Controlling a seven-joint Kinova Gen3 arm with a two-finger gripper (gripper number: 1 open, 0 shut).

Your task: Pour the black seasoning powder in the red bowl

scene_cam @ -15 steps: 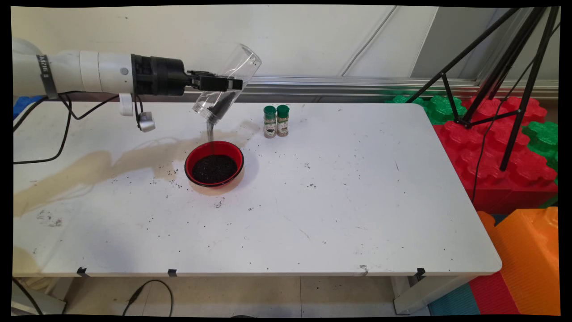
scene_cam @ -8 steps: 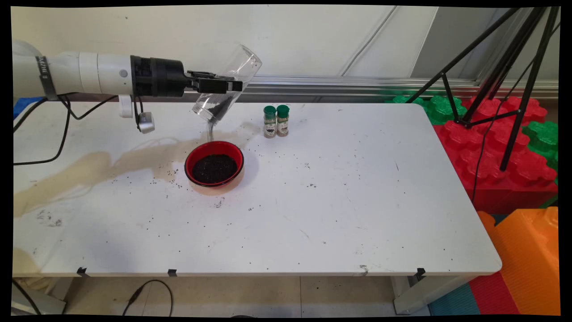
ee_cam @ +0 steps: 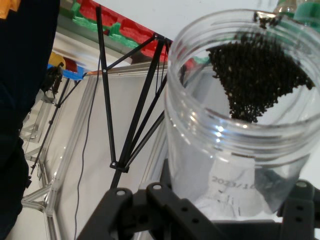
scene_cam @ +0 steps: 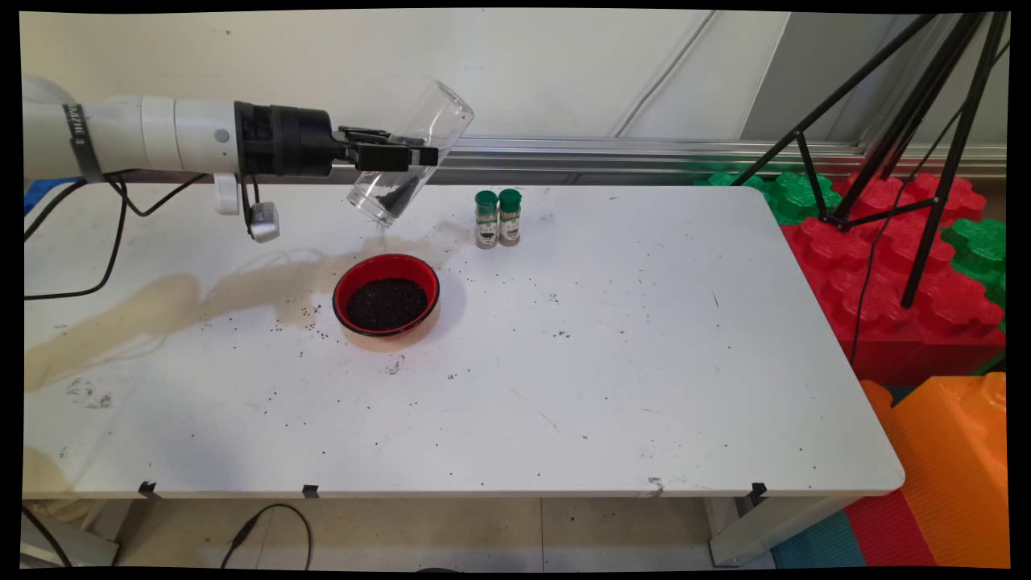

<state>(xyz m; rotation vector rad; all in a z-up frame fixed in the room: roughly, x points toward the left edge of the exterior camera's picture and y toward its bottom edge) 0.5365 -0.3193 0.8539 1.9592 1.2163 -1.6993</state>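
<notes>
Tabletop: the white tabletop (scene_cam: 564, 387) is flecked with stray dark grains, with the arm's tan shadow running from its left edge toward the middle.

Bowl: a red bowl (scene_cam: 387, 295), black-rimmed and filled with dark grains (scene_cam: 387, 304), sits left of centre at the end of the shadow.

Spice jars: two small green-capped spice jars (scene_cam: 498, 218) stand upright and touching each other, behind the bowl and to its right, near the far edge.

Jar: a clear plastic jar (scene_cam: 409, 153) hangs in the air above and just behind the bowl, tipped mouth-down toward it. A small heap of dark grains lies at its lower lip, seen in the hand view (ee_cam: 255, 80) piled against the threaded rim. A thin trickle falls from the mouth above the bowl's far rim.

Gripper: the black gripper (scene_cam: 395, 153) reaches in level from the left on the white arm (scene_cam: 145, 145), its jaws clamped across the middle of the jar.

Background: a black tripod (scene_cam: 910, 121) stands at the far right over red, green and orange foam blocks (scene_cam: 910, 266), against a pale wall.
</notes>
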